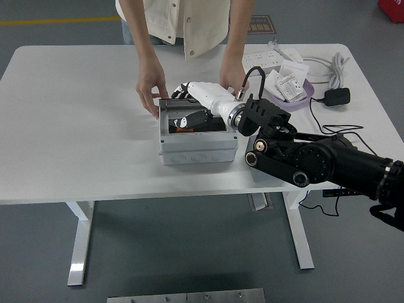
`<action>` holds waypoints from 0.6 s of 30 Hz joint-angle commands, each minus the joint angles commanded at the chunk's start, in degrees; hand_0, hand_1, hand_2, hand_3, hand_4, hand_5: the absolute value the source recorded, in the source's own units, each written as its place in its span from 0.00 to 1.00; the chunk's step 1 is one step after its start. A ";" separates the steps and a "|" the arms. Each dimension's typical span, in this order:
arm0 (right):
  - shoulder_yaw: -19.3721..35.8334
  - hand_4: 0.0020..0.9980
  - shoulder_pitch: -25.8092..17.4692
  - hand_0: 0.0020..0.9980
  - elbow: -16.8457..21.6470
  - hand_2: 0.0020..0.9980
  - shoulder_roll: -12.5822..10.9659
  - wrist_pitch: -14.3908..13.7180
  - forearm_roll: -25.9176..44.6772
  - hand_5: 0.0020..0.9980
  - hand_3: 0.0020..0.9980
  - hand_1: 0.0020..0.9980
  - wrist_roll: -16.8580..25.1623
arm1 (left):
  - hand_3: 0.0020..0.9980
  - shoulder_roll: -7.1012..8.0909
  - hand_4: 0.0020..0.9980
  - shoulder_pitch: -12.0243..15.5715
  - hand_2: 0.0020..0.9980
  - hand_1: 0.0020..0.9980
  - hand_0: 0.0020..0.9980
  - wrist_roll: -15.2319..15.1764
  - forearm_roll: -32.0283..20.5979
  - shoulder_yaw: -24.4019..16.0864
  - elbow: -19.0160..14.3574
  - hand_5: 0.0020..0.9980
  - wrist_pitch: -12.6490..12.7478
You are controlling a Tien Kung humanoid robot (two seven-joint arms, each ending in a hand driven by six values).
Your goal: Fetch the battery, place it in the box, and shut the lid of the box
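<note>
A grey box (197,149) stands at the table's middle. Its clear lid (165,108) is tipped forward and down over the opening. My right hand (184,105), white with black fingertips, reaches in from the right and grips the lid, fingers over its far edge and thumb on the near side. A sliver of the orange battery (178,130) shows inside the box under the lid, mostly hidden by the thumb. The person's hand (151,93) touches the box's far left corner; their other hand (232,77) rests behind my wrist.
At the back right lie a purple tray (307,87) of packets, a white power strip (264,60), and a black adapter (336,96) with cables. A grey block (264,172) sits under my right forearm. The person stands at the far edge.
</note>
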 joint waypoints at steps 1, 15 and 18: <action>0.07 0.82 -0.06 0.76 0.33 0.71 -0.07 0.67 -0.19 0.46 0.74 0.70 -0.40 | 0.83 -0.01 0.48 0.03 0.79 0.84 0.75 0.00 -0.02 0.00 0.00 0.00 0.00; 3.19 0.81 -1.81 0.76 2.87 0.70 -1.35 4.11 -1.93 0.46 0.74 0.69 -2.65 | 0.83 -0.17 0.48 0.29 0.78 0.84 0.75 0.07 0.22 -0.27 0.00 0.00 -0.11; 5.59 0.81 -2.68 0.76 3.30 0.70 -2.07 5.02 -2.80 0.46 0.74 0.69 -3.34 | 0.83 -0.22 0.48 0.41 0.78 0.84 0.75 0.10 0.23 -0.31 0.00 0.00 -0.16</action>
